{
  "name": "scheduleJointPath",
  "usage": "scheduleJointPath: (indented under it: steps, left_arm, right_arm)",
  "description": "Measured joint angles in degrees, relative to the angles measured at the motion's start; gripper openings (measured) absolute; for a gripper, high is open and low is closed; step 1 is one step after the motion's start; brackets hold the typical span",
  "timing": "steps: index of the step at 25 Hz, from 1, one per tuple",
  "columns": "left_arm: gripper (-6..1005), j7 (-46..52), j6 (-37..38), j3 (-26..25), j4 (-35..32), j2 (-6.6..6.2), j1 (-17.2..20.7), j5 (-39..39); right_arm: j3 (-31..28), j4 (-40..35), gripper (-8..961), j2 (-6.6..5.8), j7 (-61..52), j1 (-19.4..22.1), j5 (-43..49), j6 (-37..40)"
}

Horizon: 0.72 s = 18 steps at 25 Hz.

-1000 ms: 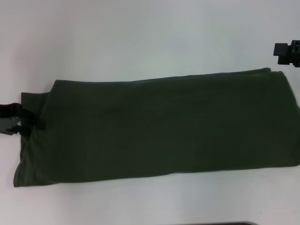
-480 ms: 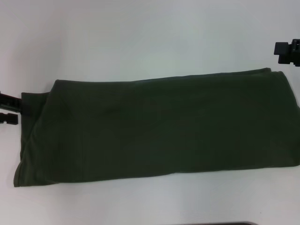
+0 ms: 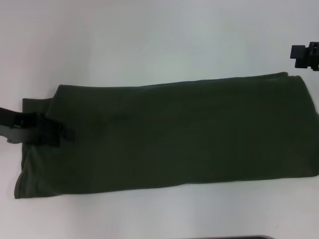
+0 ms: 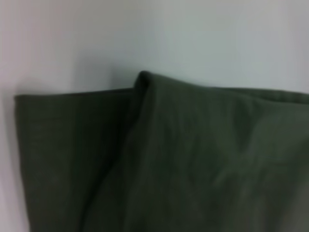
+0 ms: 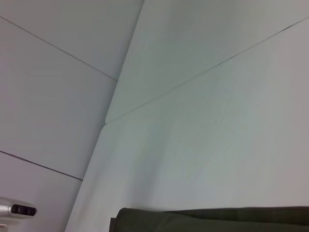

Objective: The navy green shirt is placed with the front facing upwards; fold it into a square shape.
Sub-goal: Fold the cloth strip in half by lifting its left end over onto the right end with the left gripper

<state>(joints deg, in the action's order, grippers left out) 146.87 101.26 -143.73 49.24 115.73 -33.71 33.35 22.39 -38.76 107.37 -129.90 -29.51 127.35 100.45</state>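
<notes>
My L gripper (image 3: 62, 133) reaching in low from left edge, fingers pointing right, part open, R gripper (image 3: 298, 55) parked far right, up high, can't tell its fingers

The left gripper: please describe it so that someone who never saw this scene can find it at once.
Start from the white table and the dark green shirt, folded into a long band across it. At the band's left end, the left gripper is the black clamp reaching in over the cloth. The right gripper, also black, hangs off the shirt, above its far right corner.
</notes>
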Motion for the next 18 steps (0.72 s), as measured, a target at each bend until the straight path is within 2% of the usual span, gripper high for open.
scheduleJointPath:
  steps: [3, 11, 18]
  left_arm:
    - [521, 0.6, -1.7, 1.6, -0.2, 0.18, 0.0, -1.0]
    - [520, 1.5, -3.9, 1.7, -0.7, -0.12, 0.0, -5.3]
    - [521, 2.4, -4.8, 1.0, -0.3, -1.25, 0.5, -5.4]
  right_arm:
    - [0.0, 0.0, 657, 0.02, 0.0, 0.0, 0.0, 0.0]
    - [-0.1, 0.1, 658, 0.02, 0.0, 0.6, 0.0, -0.1]
    - [-0.2, 0.1, 658, 0.01, -0.1, 0.5, 0.2, -0.1]
